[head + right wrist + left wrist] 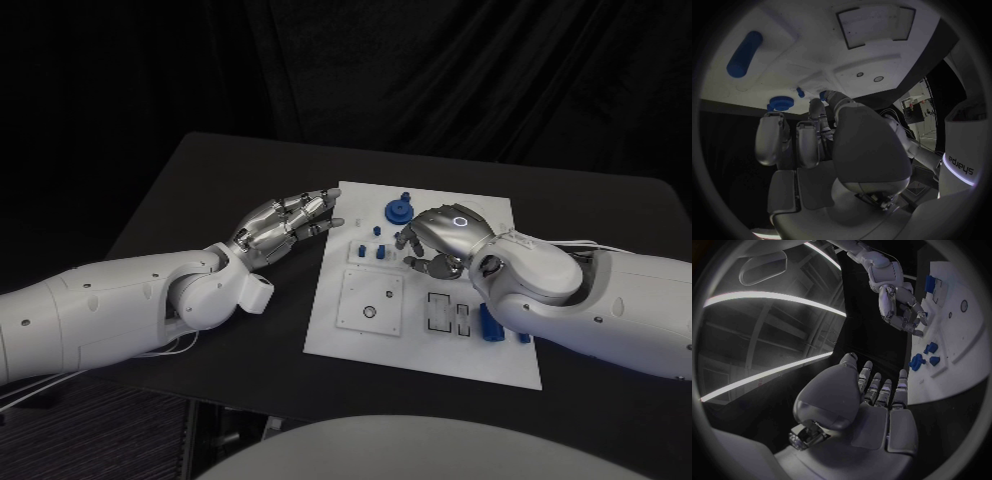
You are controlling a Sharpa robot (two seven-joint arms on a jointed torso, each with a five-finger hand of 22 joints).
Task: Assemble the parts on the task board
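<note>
Task board point(433, 350), white, lies in the middle of the black table point(216, 190), and I see my two robot hands over its far part. The left robot hand point(289, 225) hovers at the board's 9 o'clock edge, toward the far corner, fingers stretched out side by side and pointing across the board; from the left wrist camera the left robot hand's palm point(854, 405) looks bare, with nothing held. The right robot hand point(440, 238) sits over the board's far-middle area, back of the hand up, fingers curled downward above the board. Whether it holds a part I cannot tell: the right wrist view shows the fingers point(773, 142) bent in close above the board with small blue pieces near their tips, but the contact is hidden.

Blue parts are scattered on the board. A round blue gear-like part point(398, 210) stands toward 12 o'clock, just beside the right robot hand. A few small blue pegs point(371, 248) stand between the two hands. A long blue cylinder point(490, 325) lies at about 4 o'clock, close under the right forearm. A square recessed plate with a small hole point(371, 300) sits toward 7 o'clock, with narrow slots point(444, 312) next to it.
</note>
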